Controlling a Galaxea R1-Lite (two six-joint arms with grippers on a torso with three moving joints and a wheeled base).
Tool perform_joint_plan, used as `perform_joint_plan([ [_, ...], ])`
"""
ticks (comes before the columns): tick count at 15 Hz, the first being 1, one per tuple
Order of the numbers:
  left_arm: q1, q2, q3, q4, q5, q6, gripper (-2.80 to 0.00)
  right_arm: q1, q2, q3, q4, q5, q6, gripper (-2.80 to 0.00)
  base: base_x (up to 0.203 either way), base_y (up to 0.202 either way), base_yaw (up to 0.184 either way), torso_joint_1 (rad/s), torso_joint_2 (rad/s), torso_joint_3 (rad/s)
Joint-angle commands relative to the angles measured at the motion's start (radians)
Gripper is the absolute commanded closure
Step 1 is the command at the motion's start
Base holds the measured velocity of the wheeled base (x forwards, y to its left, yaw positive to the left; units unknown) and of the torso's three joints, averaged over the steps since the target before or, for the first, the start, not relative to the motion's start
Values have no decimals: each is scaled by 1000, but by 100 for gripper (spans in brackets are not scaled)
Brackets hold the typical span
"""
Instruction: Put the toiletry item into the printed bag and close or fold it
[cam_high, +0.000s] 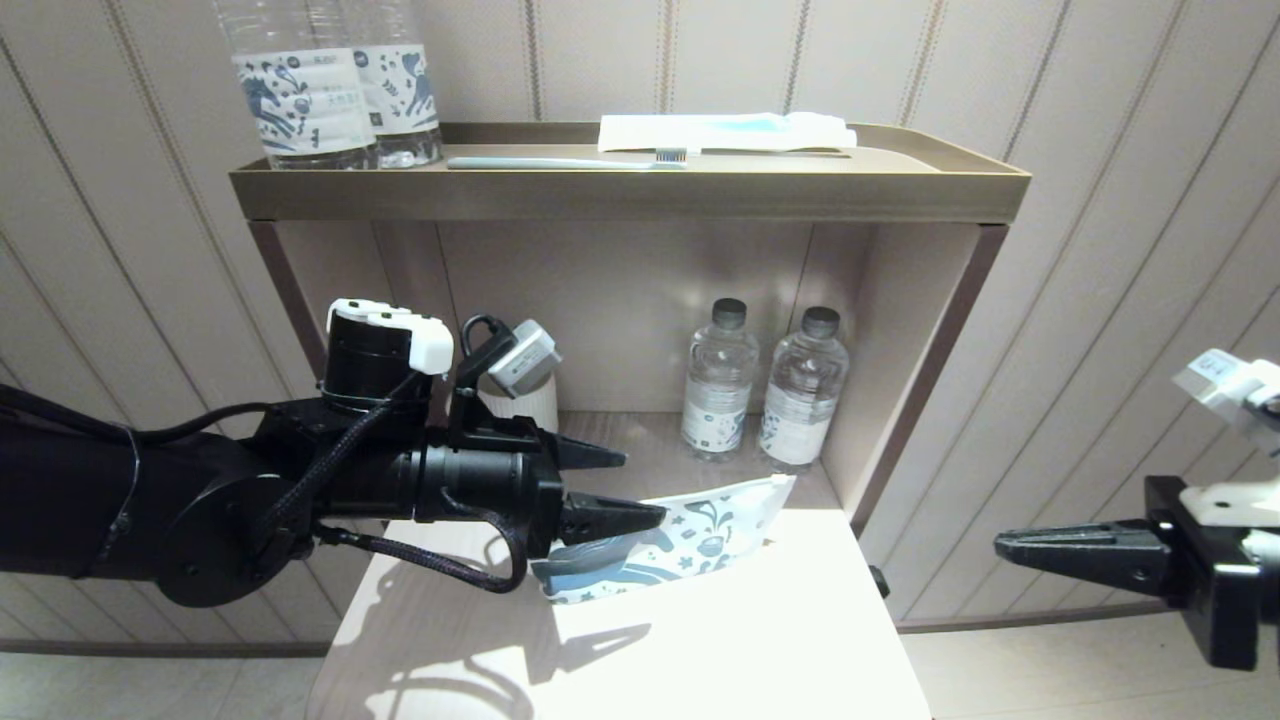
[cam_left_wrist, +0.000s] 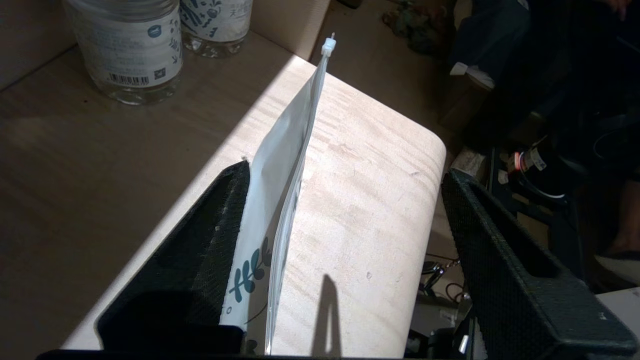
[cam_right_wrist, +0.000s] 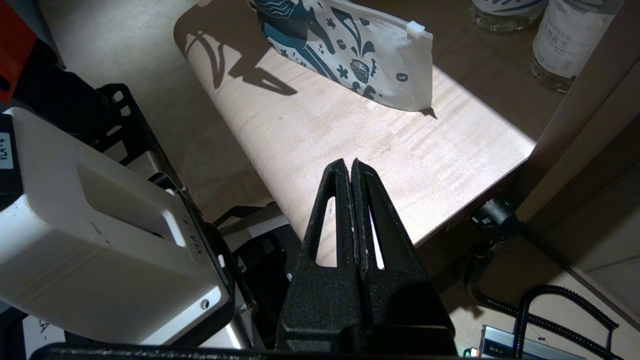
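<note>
- White plastic with blue doodles: the printed bag (cam_high: 672, 540) stands on its long edge on the pale table (cam_high: 700, 640), just in front of the cabinet's open lower shelf (cam_high: 640, 440), its zip slider at the end nearer the two water bottles (cam_high: 765, 390).
- The left gripper (cam_high: 625, 487) reaches in level from the left, black arm stretched across the table's far-left part, fingers pointing right along the bag.
- Its jaws stand wide apart; in the left wrist view one finger (cam_left_wrist: 220, 235) lies against the bag's printed face while the other finger (cam_left_wrist: 500, 250) is well clear of it, out past the table's edge. No squeeze on the pouch.
- The bag's zip edge runs straight away between those two fingers, tilted a little toward the one it touches.
- The right gripper (cam_high: 1075, 550) hangs off to the right of the table, level, pointing inward, well apart from the bag.
- Its jaws are pressed together, nothing between them, as the right wrist view shows plainly.
- Up on the cabinet's top tray (cam_high: 630, 185) lie a toothbrush (cam_high: 570, 162) and a white packet (cam_high: 725, 132), beside two more labelled bottles (cam_high: 335, 85).
</note>
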Motion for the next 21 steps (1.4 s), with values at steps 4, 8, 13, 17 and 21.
perform_joint_plan([
  [4,-91,-131,41,53,68,35,0,5,-91,2,2,2,39,0,0,0,0,0,0,0],
  [8,-216,-305,90,194,232,84,0,5,-130,5,4,2,63,0,0,0,0,0,0,0],
  [13,-222,-421,117,293,315,81,0,-4,-155,1,5,-2,100,0,0,0,0,0,0,0],
  [17,-195,-677,138,478,586,50,0,-147,-234,-32,60,-59,255,0,0,0,0,0,0,0],
  [21,-55,-1036,130,832,962,-10,0,-252,-322,-164,441,-88,261,0,0,0,0,0,0,0],
])
